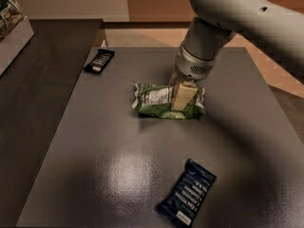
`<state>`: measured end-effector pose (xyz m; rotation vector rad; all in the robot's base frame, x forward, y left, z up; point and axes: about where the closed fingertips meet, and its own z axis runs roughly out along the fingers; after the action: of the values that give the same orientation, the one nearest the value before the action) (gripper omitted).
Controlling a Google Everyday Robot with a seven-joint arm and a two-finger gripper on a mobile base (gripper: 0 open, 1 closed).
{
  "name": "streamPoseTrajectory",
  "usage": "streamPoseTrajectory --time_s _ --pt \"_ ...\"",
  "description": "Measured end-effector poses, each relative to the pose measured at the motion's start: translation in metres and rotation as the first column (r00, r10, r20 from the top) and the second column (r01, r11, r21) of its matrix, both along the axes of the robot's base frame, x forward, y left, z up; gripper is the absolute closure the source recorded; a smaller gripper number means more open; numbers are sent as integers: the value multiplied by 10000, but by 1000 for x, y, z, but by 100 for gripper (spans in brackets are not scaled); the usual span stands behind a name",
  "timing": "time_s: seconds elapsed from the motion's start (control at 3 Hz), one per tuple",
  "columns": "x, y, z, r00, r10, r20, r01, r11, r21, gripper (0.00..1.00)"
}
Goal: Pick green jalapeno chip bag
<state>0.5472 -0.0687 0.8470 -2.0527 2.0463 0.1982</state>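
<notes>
The green jalapeno chip bag [159,100] lies crinkled on the dark table [95,141], its white label panel facing up at its left half. My gripper [182,94] comes down from the grey arm [223,23] and sits on the right half of the bag, covering part of it. The bag rests on the table surface.
A dark-blue bar wrapper with white text [187,194] lies near the front of the table. A small black packet [99,61] lies at the back left. A white box with packets [12,27] stands on the left counter. The table's right edge borders the floor.
</notes>
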Motion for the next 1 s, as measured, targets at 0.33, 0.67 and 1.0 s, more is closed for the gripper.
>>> streamPoseTrajectory --time_s 0.33,0.67,1.0 --pt "-1 -2 4 10000 45 -8 -45 10000 14 71" --pt "-4 -2 19 9997 223 95 -224 9997 74 95" --pt "-7 -1 39 9987 460 235 -463 9988 131 100"
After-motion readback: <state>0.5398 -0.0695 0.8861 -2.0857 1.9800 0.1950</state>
